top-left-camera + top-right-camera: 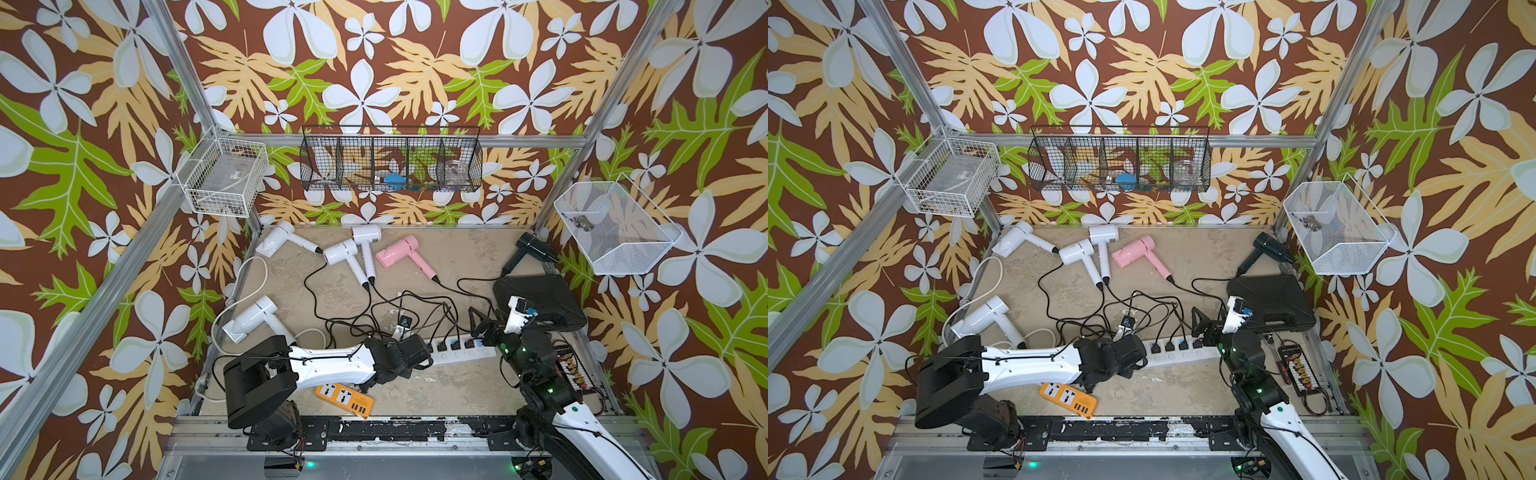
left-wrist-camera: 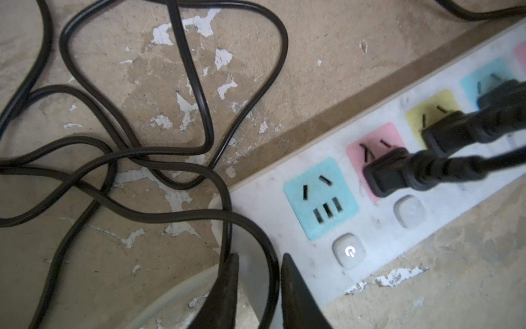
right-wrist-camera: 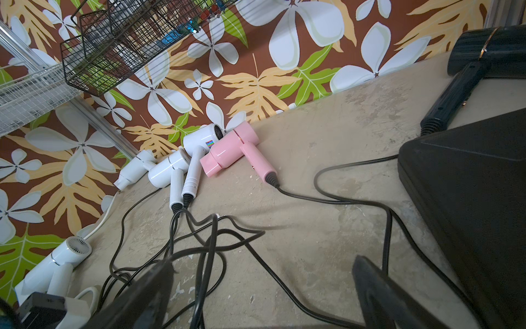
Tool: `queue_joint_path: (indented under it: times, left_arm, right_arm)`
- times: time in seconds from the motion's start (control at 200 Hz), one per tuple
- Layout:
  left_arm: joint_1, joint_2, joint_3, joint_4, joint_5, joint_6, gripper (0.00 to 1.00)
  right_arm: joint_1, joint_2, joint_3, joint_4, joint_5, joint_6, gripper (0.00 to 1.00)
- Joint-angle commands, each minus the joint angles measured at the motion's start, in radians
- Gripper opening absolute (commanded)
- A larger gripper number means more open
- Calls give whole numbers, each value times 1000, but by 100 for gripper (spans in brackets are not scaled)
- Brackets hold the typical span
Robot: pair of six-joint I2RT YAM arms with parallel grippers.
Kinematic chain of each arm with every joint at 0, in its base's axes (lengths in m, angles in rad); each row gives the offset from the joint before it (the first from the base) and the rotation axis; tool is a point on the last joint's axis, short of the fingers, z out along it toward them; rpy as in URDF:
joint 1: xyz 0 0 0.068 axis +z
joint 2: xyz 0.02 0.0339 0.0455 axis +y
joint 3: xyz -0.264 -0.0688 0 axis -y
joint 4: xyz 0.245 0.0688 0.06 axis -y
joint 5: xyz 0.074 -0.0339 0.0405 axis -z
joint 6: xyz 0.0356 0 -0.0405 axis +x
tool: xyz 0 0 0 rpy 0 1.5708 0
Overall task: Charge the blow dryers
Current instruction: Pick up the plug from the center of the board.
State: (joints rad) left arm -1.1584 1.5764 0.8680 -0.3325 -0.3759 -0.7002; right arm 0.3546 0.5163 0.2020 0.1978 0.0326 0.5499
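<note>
Both top views look down from high up at the whole table [image 1: 457,249]. The left wrist camera is very near, looking past the left gripper [image 2: 260,256] at the white power strip [image 2: 378,228] just ahead. The right wrist camera looks low past the right gripper [image 3: 264,262] to the pink dryer [image 3: 227,151] far ahead, which both top views show too.

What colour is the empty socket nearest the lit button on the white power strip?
Light blue socket; it shows best in the left wrist view.

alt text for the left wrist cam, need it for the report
A white power strip lies on a worn beige table: its nearest blue socket is empty, and black plugs fill the next three. Tangled black cords loop beside it, one running between the left gripper's parted fingertips.
</note>
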Motion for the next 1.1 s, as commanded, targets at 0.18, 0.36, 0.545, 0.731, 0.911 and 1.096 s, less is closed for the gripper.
queue_joint_path:
  times: [0.18,0.36,0.545,0.731,0.911,1.096]
  left_arm:
    - [6,-24,0,41,42,24,8]
    - [25,-103,25,5,21,32,0]
    - [43,-213,66,-30,12,46,0]
    - [83,-323,81,-28,44,51,0]
    - [149,-398,82,2,128,67,0]
    - [264,-440,60,35,275,77,0]
  right_arm:
    - [1,-2,1,24,-2,7,99]
    - [1,-4,0,22,-5,7,99]
    - [1,-3,3,20,-12,4,100]
    - [1,-4,21,4,-38,-10,100]
    - [1,31,61,-31,-79,-20,100]
    - [1,119,130,-110,-165,-20,100]
